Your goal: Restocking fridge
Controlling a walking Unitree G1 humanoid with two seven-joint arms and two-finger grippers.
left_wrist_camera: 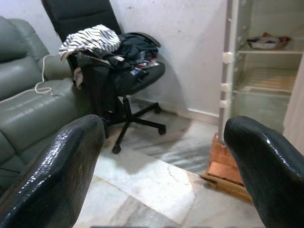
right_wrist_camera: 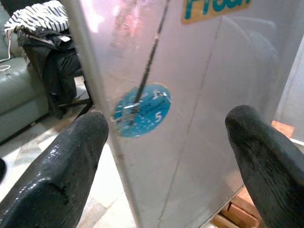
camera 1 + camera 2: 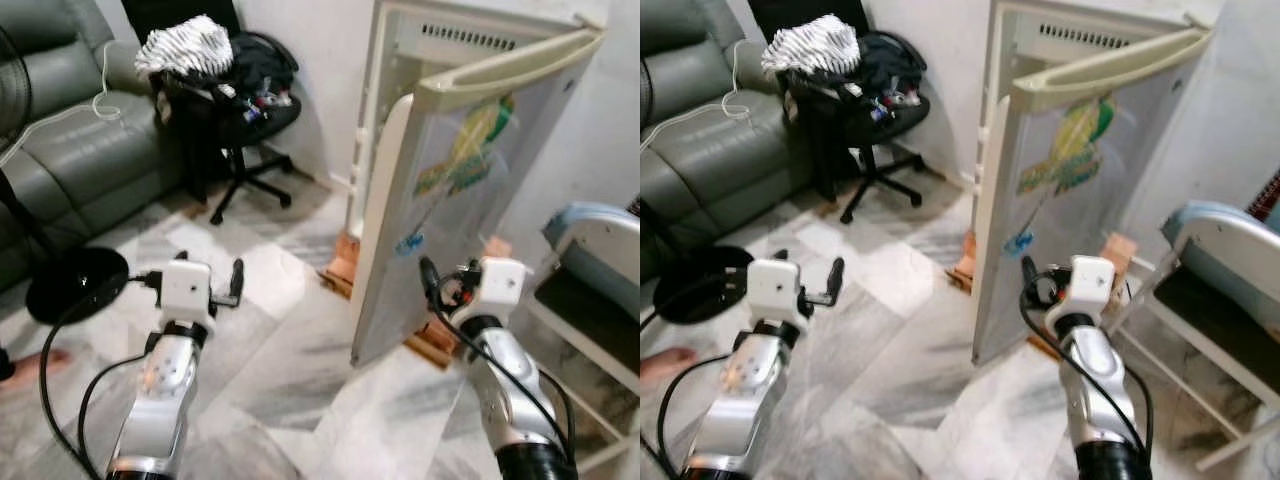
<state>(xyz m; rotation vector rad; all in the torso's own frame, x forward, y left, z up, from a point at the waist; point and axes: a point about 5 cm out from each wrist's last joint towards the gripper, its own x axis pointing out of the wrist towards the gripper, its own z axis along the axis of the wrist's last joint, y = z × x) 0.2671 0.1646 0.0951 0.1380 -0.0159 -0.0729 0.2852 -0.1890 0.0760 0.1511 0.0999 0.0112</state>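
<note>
Fridge (image 3: 400, 60) stands at the far right against the wall, raised on wooden blocks (image 3: 345, 270), its door (image 3: 450, 200) swung partly open toward the robot so the outer face with its stickers fills the space ahead. The right gripper (image 2: 166, 156) hangs just in front of that face, fingers spread wide and empty, the door's near edge lined up between them; the round blue sticker (image 2: 141, 110) sits dead ahead. The left gripper (image 3: 215, 285) is held out over the marble floor (image 3: 290, 370) at the left, fingers likewise released and holding nothing. The likely trouble, as I judge it: the right arm is close enough that a careless push could nudge the door shut or rock the cabinet on its blocks, and the cables looping off both wrists could catch on the door edge. Neither gripper carries any stock. Inside, through the left wrist view, the wire shelves (image 1: 266, 80) look mostly bare, with a shallow bowl (image 1: 267, 42) on the upper one; its contents are too small to tell. An office chair (image 3: 235, 110) heaped with clothes stands far left.
</note>
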